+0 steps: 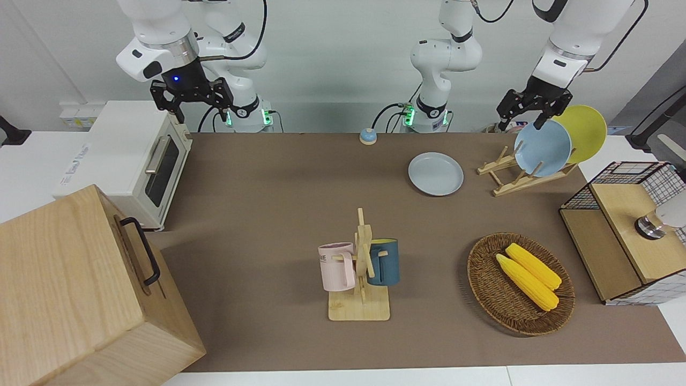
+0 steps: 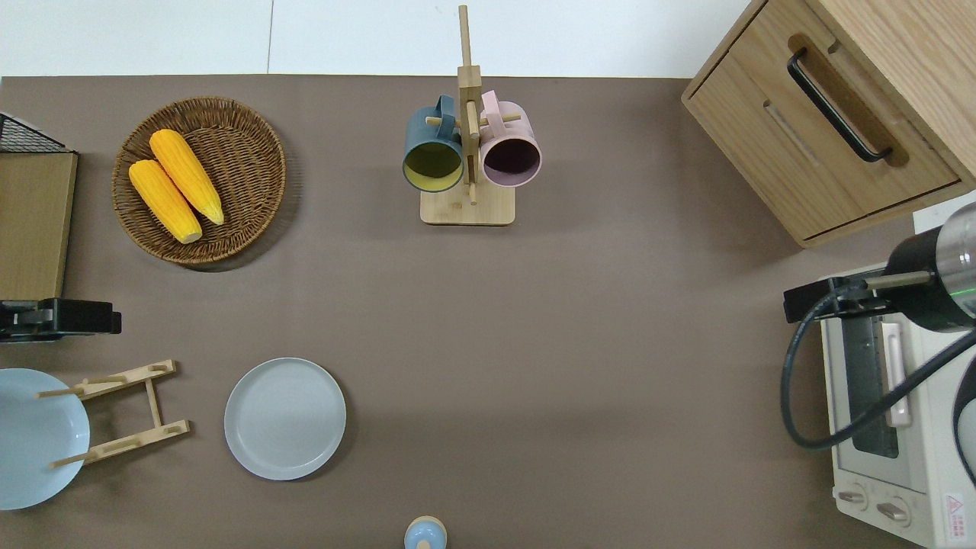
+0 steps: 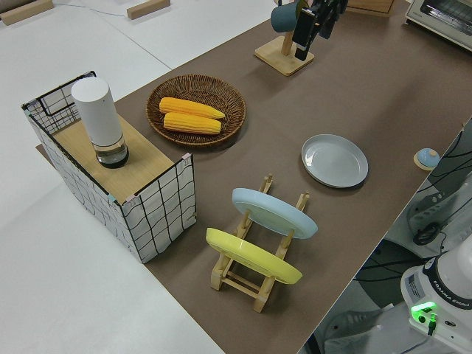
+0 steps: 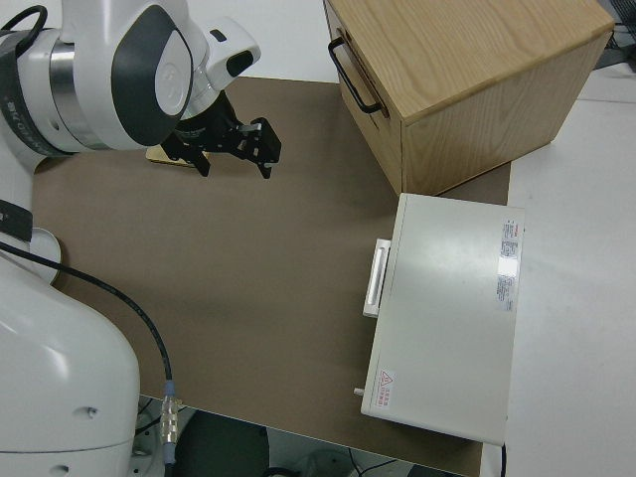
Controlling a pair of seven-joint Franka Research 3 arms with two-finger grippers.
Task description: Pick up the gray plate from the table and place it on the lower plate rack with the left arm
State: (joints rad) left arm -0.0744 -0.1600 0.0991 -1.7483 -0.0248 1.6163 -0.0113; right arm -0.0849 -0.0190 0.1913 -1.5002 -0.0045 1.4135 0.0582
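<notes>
The gray plate (image 1: 435, 173) lies flat on the table (image 1: 268, 214), untouched, just beside the lower plate rack (image 1: 522, 174) and well below the left gripper (image 1: 530, 110), whose fingers (image 1: 540, 122) are spread and hold nothing. The flat, shallow rim gives those fingers little to pinch, so the plate could slide or slip free. On the way to the rack's free slots it could knock the light blue plate (image 1: 542, 148) leaning there; the right arm is parked.

Robotics lab, two white arms (image 1: 445, 53) bolted at brown-matted table (image 1: 268, 214), staged kitchenware
</notes>
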